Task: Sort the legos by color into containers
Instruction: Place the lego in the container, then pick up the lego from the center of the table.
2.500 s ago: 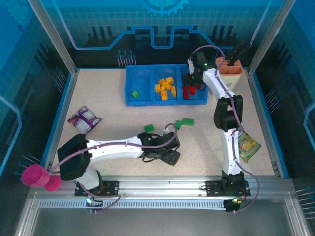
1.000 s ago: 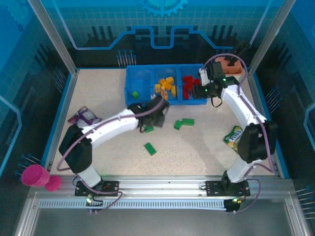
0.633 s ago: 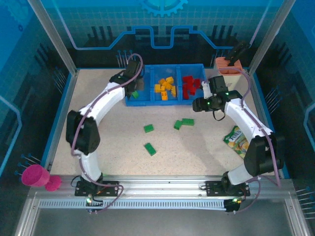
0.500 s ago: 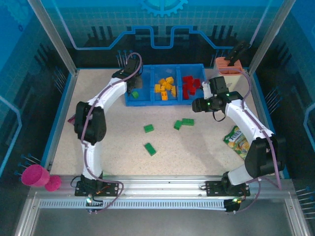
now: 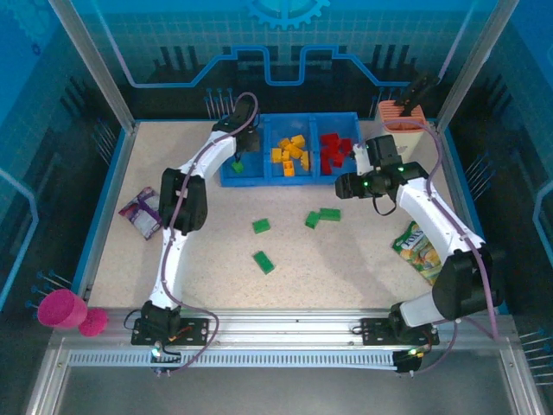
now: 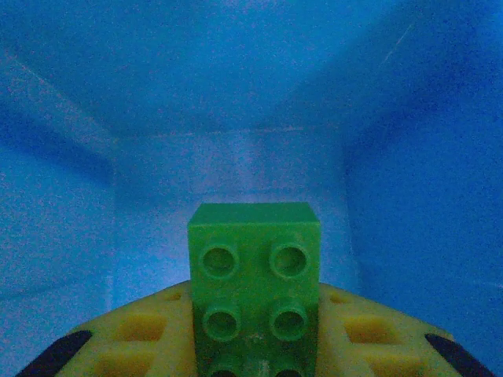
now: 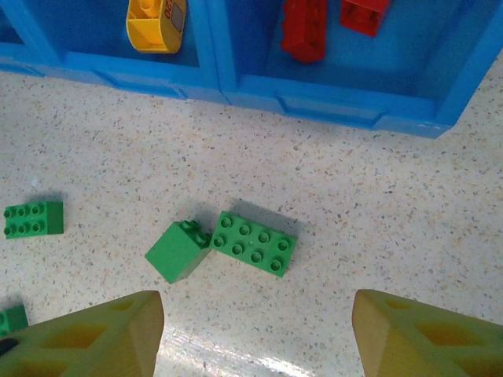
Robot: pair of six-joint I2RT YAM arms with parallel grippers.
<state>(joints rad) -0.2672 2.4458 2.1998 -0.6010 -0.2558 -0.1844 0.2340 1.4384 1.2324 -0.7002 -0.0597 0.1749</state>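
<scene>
The left gripper [image 5: 244, 143], clamped on a small green plastic brick [image 6: 254, 267], has swung from mid-table into the left compartment [image 5: 257, 164] of the low blue plastic tray [image 5: 294, 180]; release is due. The right gripper [image 7: 251, 334], jaws apart, now overlooks 4 loose green bricks [image 7: 253, 243].

A robot test cell: aluminium frame [image 5: 91, 65], blue printed panels [image 5: 285, 43], speckled table [image 5: 363, 259].
</scene>
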